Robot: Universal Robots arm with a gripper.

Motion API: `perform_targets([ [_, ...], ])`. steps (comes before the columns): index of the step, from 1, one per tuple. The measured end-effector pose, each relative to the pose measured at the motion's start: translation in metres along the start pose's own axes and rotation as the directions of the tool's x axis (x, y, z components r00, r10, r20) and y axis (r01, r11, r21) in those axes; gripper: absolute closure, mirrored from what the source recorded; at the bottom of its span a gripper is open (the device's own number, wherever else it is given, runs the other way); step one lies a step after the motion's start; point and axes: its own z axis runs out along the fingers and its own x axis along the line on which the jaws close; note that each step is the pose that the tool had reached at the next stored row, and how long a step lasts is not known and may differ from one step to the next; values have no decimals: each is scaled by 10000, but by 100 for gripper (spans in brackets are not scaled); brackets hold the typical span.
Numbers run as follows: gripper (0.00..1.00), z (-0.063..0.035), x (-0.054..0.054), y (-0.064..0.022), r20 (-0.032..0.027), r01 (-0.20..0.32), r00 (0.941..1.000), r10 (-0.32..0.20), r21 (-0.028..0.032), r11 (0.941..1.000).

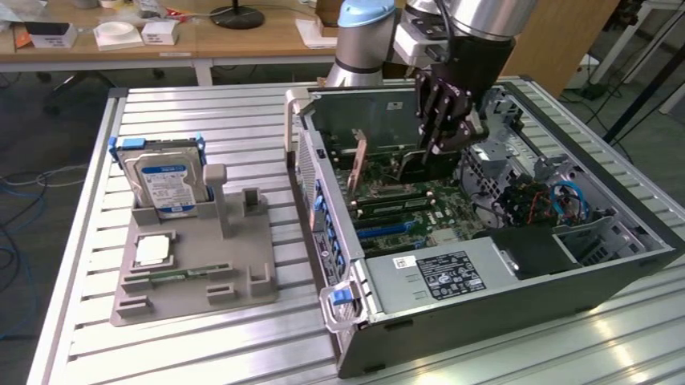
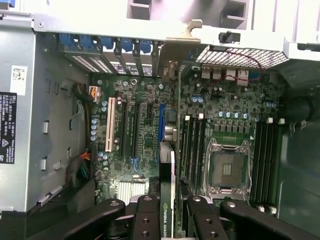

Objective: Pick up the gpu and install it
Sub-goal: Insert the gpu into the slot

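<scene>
Slatted metal desk (image 1: 192, 345), open computer case (image 1: 514, 313). The gpu (image 2: 167, 200), a thin dark card seen edge-on, is lettered "NVIDIA" and pinched by the pincer (image 2: 171, 220).

My arm (image 1: 487, 18) is silver, pale-blue cap (image 1: 364, 16) at its nine o'clock; my gripper (image 1: 439, 136) is black, linked fingers (image 2: 145, 220) studded with pins.
</scene>
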Motion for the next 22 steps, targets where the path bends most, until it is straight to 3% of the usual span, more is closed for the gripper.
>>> perform_targets([
  [7, 74, 111, 4, 7, -2, -4, 10000, 4, 53, 10000],
  [16, 74, 249, 7, 8, 9, -485, 9988, 485, 177, 9987],
  [22, 74, 324, 9, 17, -47, -484, 9988, 485, 238, 9985],
])
